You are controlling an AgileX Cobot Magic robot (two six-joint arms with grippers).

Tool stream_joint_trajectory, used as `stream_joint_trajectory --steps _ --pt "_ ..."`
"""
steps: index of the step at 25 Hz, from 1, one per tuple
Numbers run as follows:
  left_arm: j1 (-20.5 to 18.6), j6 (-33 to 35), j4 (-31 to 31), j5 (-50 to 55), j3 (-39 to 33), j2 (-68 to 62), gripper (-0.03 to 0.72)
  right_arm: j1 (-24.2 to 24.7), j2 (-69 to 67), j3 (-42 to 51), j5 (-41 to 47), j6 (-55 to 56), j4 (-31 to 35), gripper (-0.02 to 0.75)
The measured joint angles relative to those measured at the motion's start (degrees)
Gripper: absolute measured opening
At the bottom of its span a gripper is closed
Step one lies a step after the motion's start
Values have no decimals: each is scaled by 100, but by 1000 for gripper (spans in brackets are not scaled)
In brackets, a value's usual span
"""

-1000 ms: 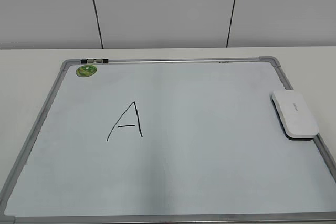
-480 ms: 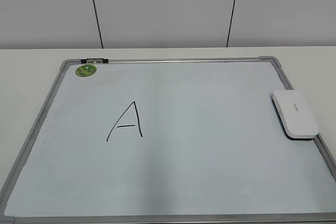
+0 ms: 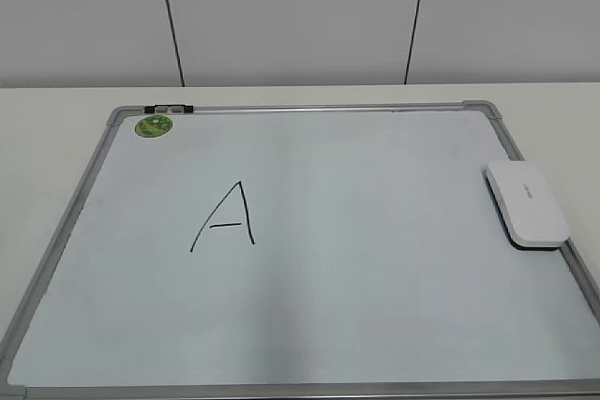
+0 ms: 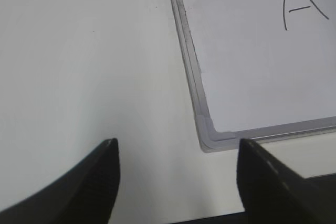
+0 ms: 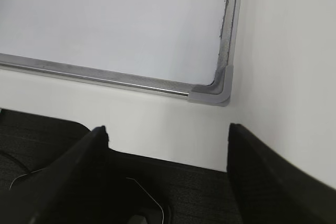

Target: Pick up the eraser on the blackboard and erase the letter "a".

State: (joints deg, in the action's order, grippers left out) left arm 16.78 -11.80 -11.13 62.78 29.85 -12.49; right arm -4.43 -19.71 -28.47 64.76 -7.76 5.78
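The left tool (image 4: 176, 153) hangs above the bare desk (image 4: 84, 51) just off the near left corner of the whiteboard (image 4: 202, 124); its two dark fingers (image 4: 102, 174) are spread wide apart with nothing between them. In the exterior view neither arm appears. The whiteboard (image 3: 84, 196) lies flat on the desk, grey frame and grey corner caps intact, with a round green sticker (image 3: 154, 125) near its far left corner and a small dark clip (image 3: 169, 109) on the top rail just beside it. Left of the board's centre stands the only writing visible, an angular capital letter "A" (image 3: 228, 218) in thin black marker; the left wrist view shows the same mark at its upper right. The rest of the writing surface is white. At the right edge of the board the eraser (image 3: 525, 203) lies flat, white top up, dark underside showing along its near edge, its right side over the frame. The right tool (image 5: 168, 135) hangs over the desk edge just short of the board's near right corner cap (image 5: 218, 93), fingers (image 5: 86, 156) likewise spread and empty; only a sliver of the eraser shows at the top of that view
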Motion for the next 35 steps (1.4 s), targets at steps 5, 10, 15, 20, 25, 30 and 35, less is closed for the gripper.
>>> stream_joint_trajectory --steps 5,10,15,20,25,30,35 --pt "-26 0 23 0 0 56 513 0 0 0 0 0 0 520" --pt "-583 0 46 0 0 570 513 113 288 0 0 0 11 520" --pt "-1090 0 46 28 0 1060 514 344 934 0 0 0 11 520" --pt "-1172 0 46 45 -23 1189 513 431 1520 16 11 0 11 520" --pt "-1172 0 46 45 -28 1189 513 431 2003 41 45 0 11 520" --pt "-1172 0 46 45 -28 1193 513 443 2059 41 45 0 11 520" --pt "-1172 0 46 45 -28 1193 512 443 2059 41 45 0 11 519"
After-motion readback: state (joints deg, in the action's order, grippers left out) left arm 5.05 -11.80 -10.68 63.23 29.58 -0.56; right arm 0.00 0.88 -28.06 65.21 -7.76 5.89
